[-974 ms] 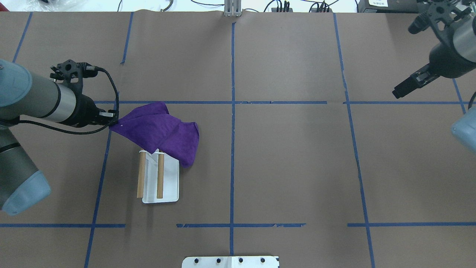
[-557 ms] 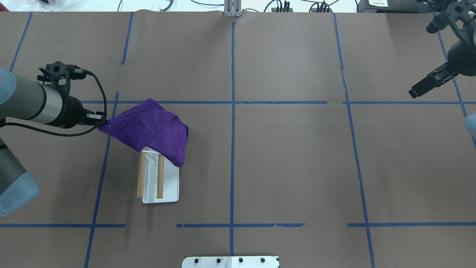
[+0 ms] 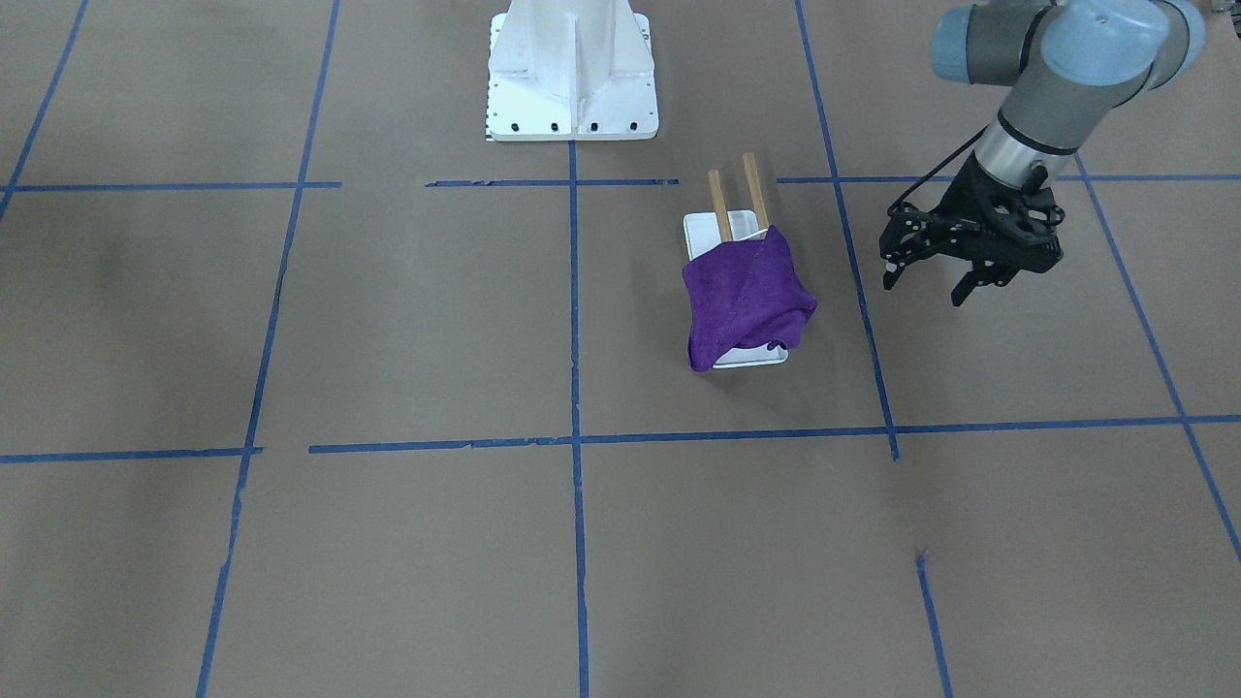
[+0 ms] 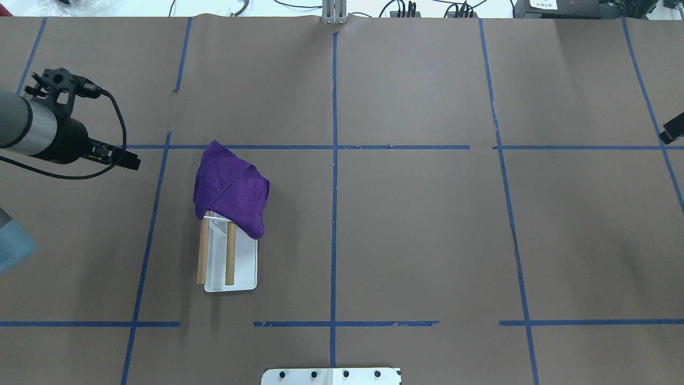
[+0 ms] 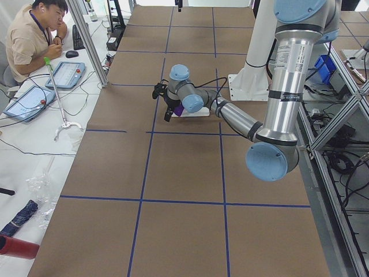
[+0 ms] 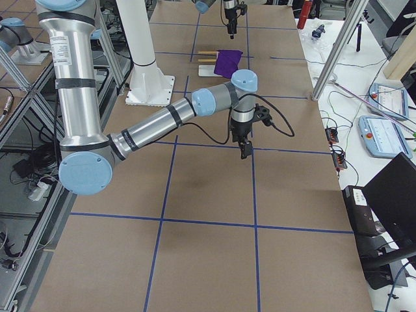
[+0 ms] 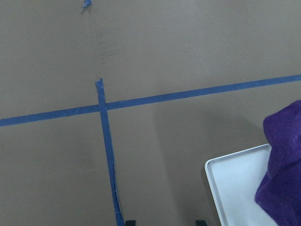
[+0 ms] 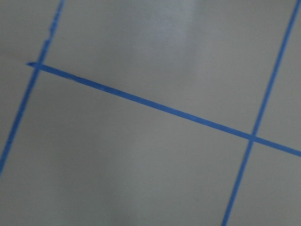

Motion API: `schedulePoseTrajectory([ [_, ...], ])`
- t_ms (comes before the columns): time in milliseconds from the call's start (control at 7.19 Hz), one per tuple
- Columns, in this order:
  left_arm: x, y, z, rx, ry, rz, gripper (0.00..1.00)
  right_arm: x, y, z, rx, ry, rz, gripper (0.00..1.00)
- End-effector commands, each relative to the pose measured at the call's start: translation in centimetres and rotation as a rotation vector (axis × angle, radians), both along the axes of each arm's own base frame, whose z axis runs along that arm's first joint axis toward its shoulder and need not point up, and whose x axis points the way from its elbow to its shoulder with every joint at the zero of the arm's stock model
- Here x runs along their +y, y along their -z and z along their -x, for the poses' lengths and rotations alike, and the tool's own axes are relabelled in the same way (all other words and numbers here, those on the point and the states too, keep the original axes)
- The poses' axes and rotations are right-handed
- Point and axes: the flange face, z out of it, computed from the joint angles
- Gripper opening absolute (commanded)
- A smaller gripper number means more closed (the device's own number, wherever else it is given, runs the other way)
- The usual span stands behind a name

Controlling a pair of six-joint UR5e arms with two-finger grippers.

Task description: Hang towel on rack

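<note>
The deep-purple towel (image 4: 230, 187) lies draped over the far end of the rack's two wooden rods (image 4: 230, 251). It hangs down over that end of the white base (image 4: 243, 264). In the front view the towel (image 3: 742, 296) covers the near half of the rack (image 3: 735, 225). My left gripper (image 4: 132, 160) is open and empty, to the left of the towel and apart from it. It also shows in the front view (image 3: 923, 288). The left wrist view shows the base corner (image 7: 235, 188) and the towel edge (image 7: 282, 169). My right gripper (image 4: 672, 131) shows only at the right edge, and I cannot tell its state.
The large white bolted pedestal (image 3: 572, 68) stands behind the rack at the robot's side (image 4: 331, 376). Blue tape lines cross the brown table cover (image 4: 427, 240). An operator (image 5: 31, 34) sits beyond the table's far corner in the left side view.
My left gripper has let go of the towel and drawn back to the left. The towel has dropped onto the rack's far end. My right arm has pulled away to the right edge.
</note>
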Motion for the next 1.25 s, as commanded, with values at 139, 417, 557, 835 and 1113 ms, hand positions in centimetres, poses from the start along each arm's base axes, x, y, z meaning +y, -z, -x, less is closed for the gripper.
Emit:
schedulePoseTrajectory([
  [139, -5.0, -6.9, 14.7, -0.146, -0.011, 0.171, 1.0, 2.9, -9.5, -8.0, 0.014, -0.152, 0.198, 1.0],
  [417, -5.8, -10.8, 23.9, -0.212, -0.028, 0.169, 1.0, 3.8, -11.6, -9.1, -0.013, -0.176, 0.25, 1.0],
  [557, -4.1, -15.3, 27.6, -0.224, -0.03, 0.198, 1.0, 4.1, -11.8, -9.3, -0.02, -0.183, 0.258, 1.0],
  [835, -0.9, -19.3, 31.4, -0.209, 0.004, 0.257, 1.0, 4.4, -11.6, -9.5, -0.068, -0.19, 0.268, 1.0],
  [1113, 4.1, -23.2, 32.6, -0.088, -0.061, 0.269, 1.0, 4.2, -11.6, -9.5, -0.069, -0.193, 0.265, 1.0],
])
